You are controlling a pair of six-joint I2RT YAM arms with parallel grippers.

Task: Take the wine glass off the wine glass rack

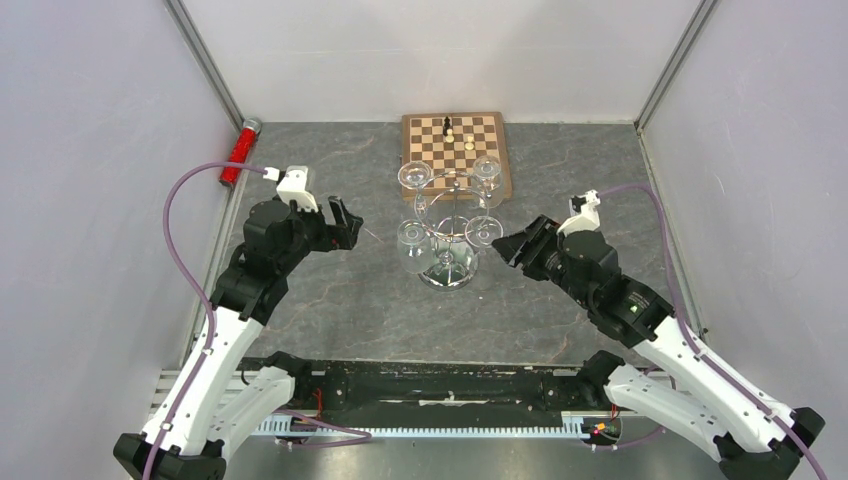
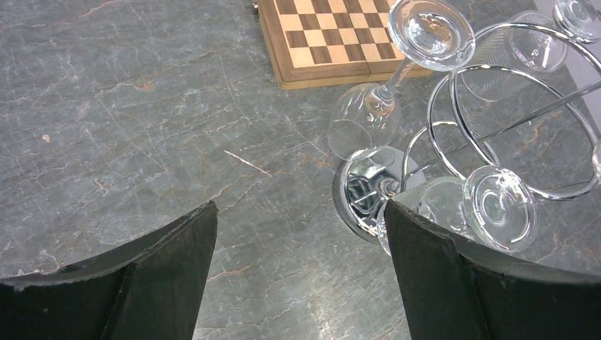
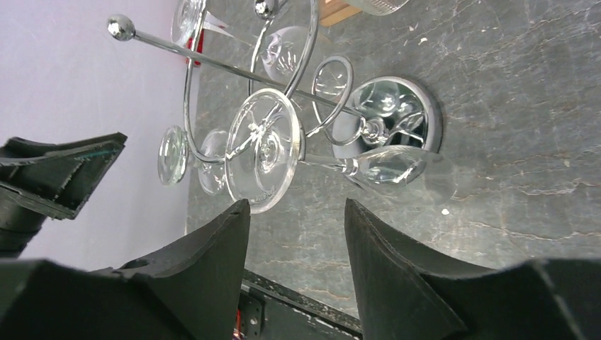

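The chrome wine glass rack (image 1: 447, 270) stands mid-table on its round mirrored base, with several wine glasses hanging foot-up from its loops. The wine glass (image 1: 483, 231) on the near right loop is closest to my right gripper (image 1: 505, 248). In the right wrist view its foot (image 3: 261, 150) sits just beyond my left fingertip and its bowl (image 3: 390, 166) points at the rack base (image 3: 432, 120). My right gripper (image 3: 296, 205) is open, with nothing between the fingers. My left gripper (image 1: 350, 225) hangs wide open left of the rack. In its own view the left gripper (image 2: 300, 207) shows only table between its fingers.
A wooden chessboard (image 1: 455, 145) with a few pieces lies behind the rack. A red cylinder (image 1: 238, 152) rests at the back left by the wall. Grey walls close the table on three sides. The black rail with the arm bases runs along the near edge.
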